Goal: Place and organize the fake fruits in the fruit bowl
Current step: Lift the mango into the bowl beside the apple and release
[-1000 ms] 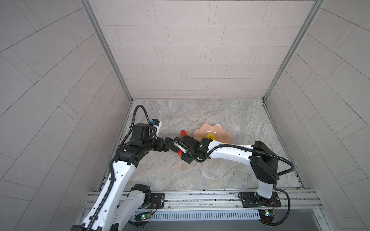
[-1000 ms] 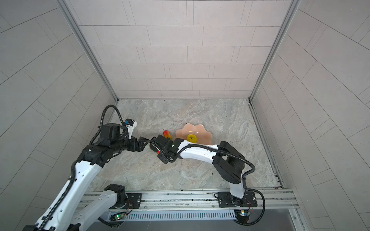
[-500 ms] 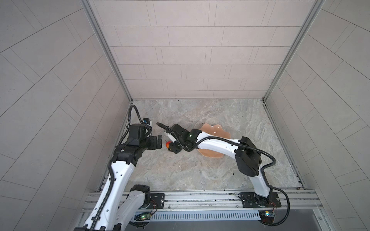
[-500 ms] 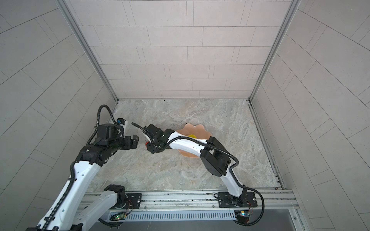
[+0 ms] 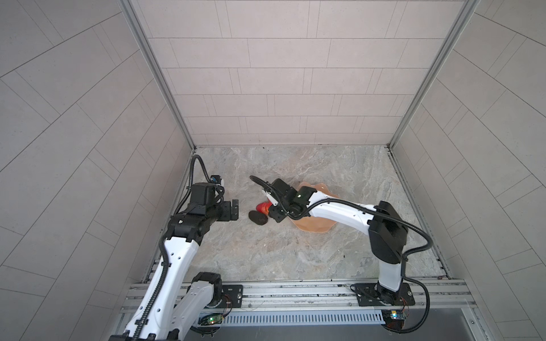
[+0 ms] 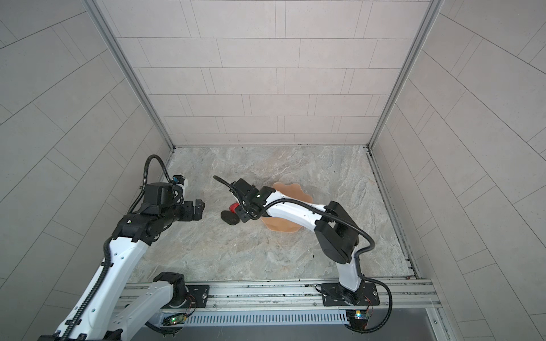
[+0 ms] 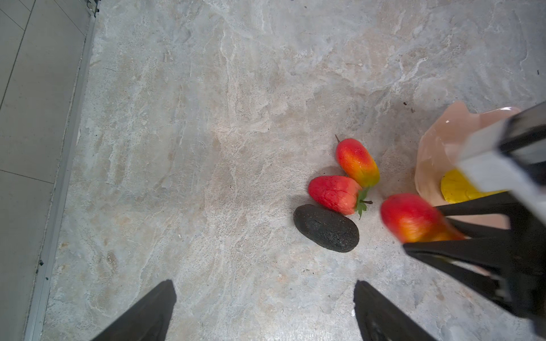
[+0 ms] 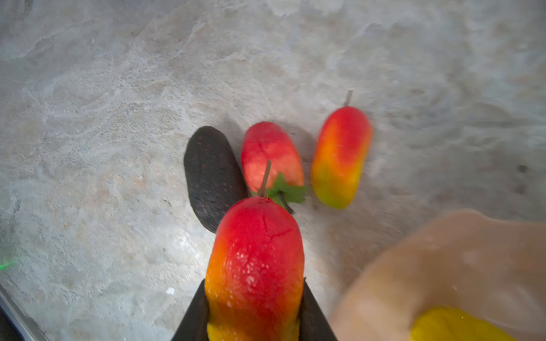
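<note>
Left pincer (image 7: pixel 263 310): jaws wide apart, nothing between them, hanging above bare marble tabletop (image 7: pixel 206 118). In both top views it sits left of the fruit cluster, apart from it.

Right pincer (image 8: pixel 254 307): jaws clamped tight on the yellow end of the held mango (image 8: pixel 255 259), red end and stem pointing outward. The left wrist view shows the same grip from the side (image 7: pixel 437 228), with the fruit just beside the bowl's rim. Height off the table unclear. Top views hide this fruit under the wrist.

Avocado (image 7: pixel 326 228): on the table, touching the strawberry (image 7: pixel 334 195). It is plain in both top views (image 5: pixel 258 218).

Second mango (image 7: pixel 357 162): beyond the strawberry, close against its leaf end. Only the wrist views show it.

Fruit bowl (image 5: pixel 313 226): right arm crosses over its middle in both top views. The yellow fruit (image 7: pixel 456 187) lying inside shows only from the wrists.
</note>
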`<state>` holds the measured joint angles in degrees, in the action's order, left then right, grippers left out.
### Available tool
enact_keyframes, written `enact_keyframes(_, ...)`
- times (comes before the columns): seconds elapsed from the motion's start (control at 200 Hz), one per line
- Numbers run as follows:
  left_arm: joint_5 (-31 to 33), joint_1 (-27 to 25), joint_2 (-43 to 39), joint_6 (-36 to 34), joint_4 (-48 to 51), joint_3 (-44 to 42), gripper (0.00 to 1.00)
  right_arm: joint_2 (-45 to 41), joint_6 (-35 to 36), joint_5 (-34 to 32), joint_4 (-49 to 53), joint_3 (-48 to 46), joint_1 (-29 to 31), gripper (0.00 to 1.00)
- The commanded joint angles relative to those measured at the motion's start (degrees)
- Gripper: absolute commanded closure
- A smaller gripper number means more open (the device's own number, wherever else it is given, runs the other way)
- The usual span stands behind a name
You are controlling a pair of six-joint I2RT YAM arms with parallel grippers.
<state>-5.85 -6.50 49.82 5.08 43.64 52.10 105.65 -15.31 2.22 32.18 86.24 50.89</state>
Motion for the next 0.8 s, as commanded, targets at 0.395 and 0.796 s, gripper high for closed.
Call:
enact_keyframes(0.395,-1.5,0.2,-0.7,-1.9,2.1,1.8,0.00,-24.5,-1.3,-10.4,-1.8,-25.1,-21.5,1.00)
enact_keyframes(0.796,-0.8,0.2,-7.2,-2.1,4.8,3.2,0.00,-15.2,-2.6,-8.3,-8.2,-27.1,-22.5,0.92)
